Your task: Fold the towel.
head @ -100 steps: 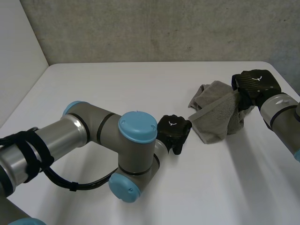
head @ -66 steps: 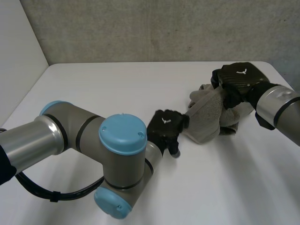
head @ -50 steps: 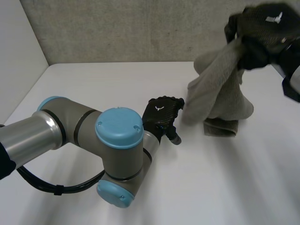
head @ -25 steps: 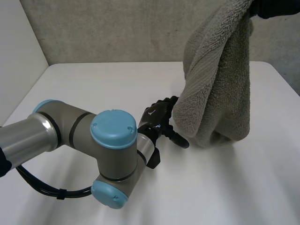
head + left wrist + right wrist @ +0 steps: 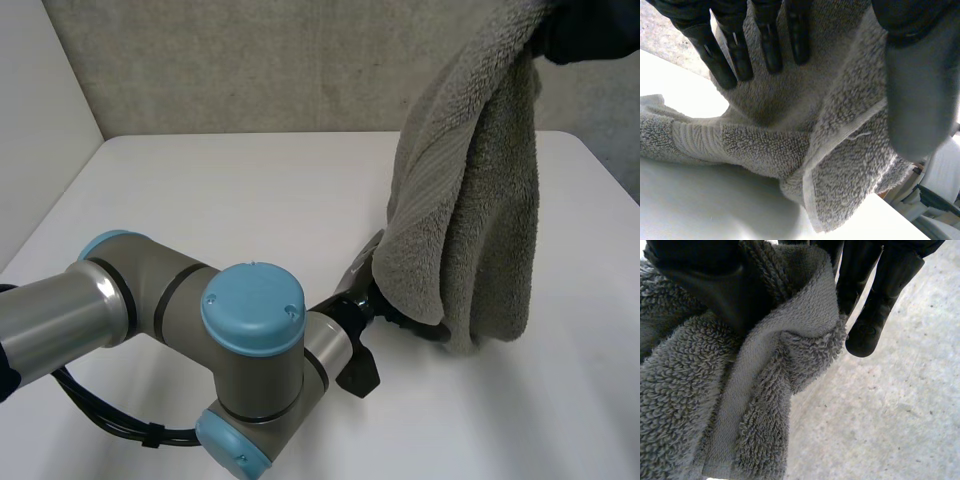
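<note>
Nearest, the left arm (image 5: 150, 290) bends low over the white desk (image 5: 230, 190), which is matte and plain. The left hand (image 5: 362, 285) sits at the hanging end of the grey towel (image 5: 470, 200), its fingers (image 5: 771, 47) straight and spread flat against the pile, not clasping. The towel hangs bunched lengthwise from the right hand (image 5: 590, 30) held high, whose fingers (image 5: 880, 295) and thumb pinch its top; the lower end reaches desk level, contact unclear, with a rough grey concrete wall (image 5: 250, 60) and a white panel (image 5: 40, 120) beyond.

Head cam looks down from behind; wrist cams close-up (all share towel (image 5: 470, 180)).
</note>
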